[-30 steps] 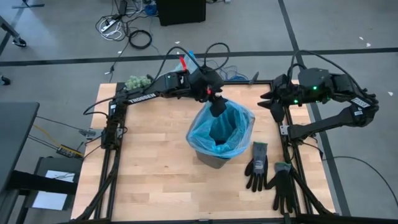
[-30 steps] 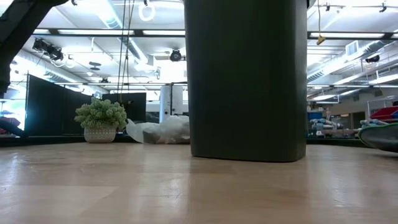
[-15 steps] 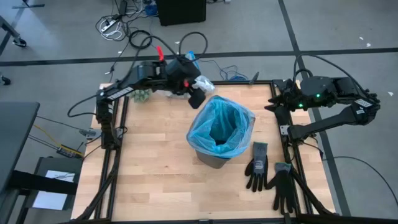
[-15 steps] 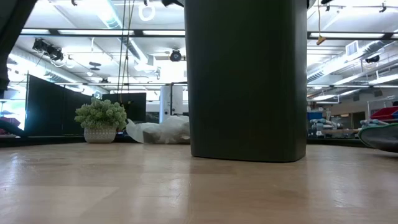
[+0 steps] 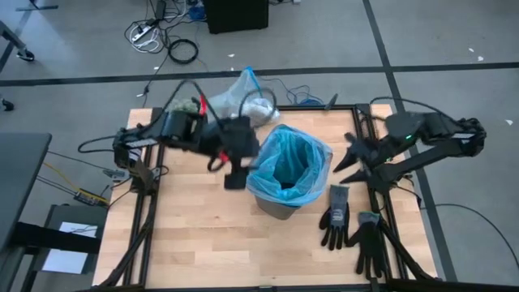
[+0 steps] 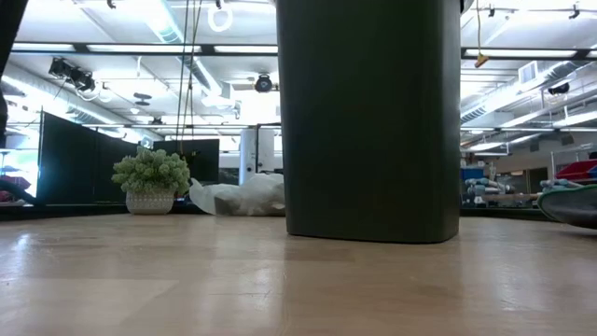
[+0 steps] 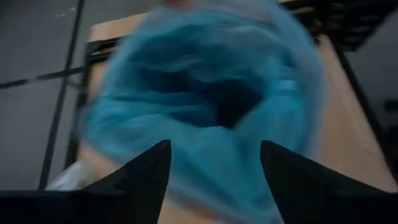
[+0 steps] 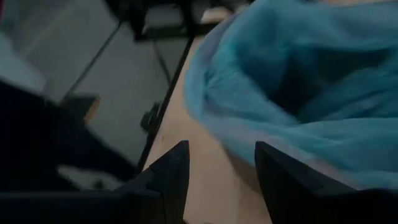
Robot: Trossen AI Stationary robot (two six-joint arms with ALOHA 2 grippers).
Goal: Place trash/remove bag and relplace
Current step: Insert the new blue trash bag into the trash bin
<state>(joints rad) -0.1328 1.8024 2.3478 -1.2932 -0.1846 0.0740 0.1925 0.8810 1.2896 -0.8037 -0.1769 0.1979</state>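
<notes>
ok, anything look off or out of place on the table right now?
Two things. A grey-white bag lies bunched at the table's far edge, hanging partly off it, not in the bin. A pair of black gloves sprawls beside the bin. The blue liner sits seated over the rim; nothing spilled.

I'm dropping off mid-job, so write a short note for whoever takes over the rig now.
Left gripper: jaws open, empty, at the bin's left rim.
Right gripper: jaws open, empty, just right of the bin.
The grey-white bag lies at the table's far edge, out of the black bin.
The light-blue bag lines the bin, its edge folded over the rim.
Left to do: probably only checking that the liner sits well.
</notes>
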